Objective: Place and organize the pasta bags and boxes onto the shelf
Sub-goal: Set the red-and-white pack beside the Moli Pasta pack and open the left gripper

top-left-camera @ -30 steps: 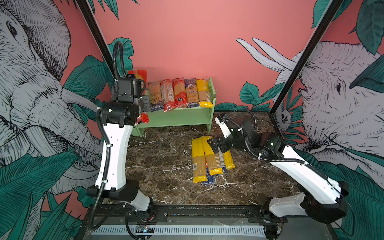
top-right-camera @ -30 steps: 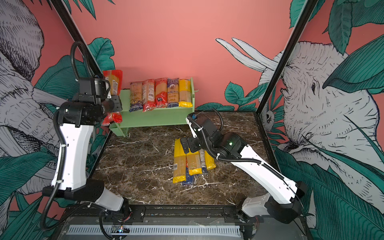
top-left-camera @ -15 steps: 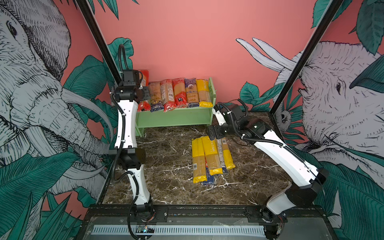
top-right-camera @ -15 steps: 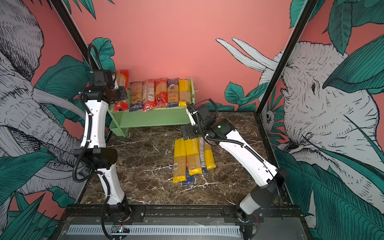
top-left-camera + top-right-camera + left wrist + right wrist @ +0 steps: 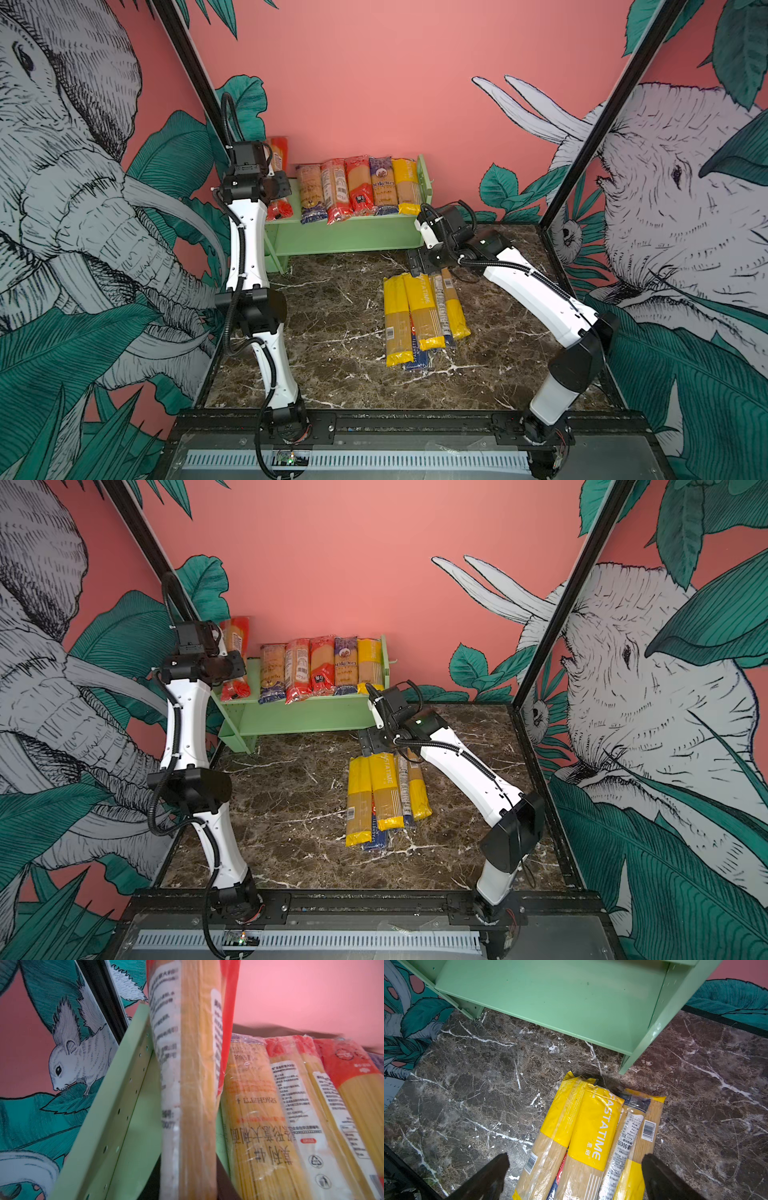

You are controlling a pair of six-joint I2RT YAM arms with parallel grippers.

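My left gripper point(image 5: 277, 189) is shut on a red-ended spaghetti pack point(image 5: 277, 154), held steeply upright at the left end of the mint-green shelf point(image 5: 345, 237). In the left wrist view the pack point(image 5: 191, 1084) stands between the shelf's side panel point(image 5: 116, 1115) and several packs point(image 5: 291, 1105) lying side by side on the top board point(image 5: 320, 667). Several more packs point(image 5: 419, 316), mostly yellow-ended, lie in a pile on the marble table. My right gripper point(image 5: 575, 1176) is open, high over the pile's far end point(image 5: 591, 1136), with a finger point(image 5: 488, 1176) at each side.
The shelf's lower board point(image 5: 550, 995) is bare and faces the pile. Brown marble tabletop point(image 5: 332, 332) spreads left of the pile. Black frame posts point(image 5: 582, 166) and mural walls close in both sides and the back.
My left arm has stretched towards the shelf, carrying the red-ended pack to its left end. My right gripper has shifted to the pile's far end, still open.
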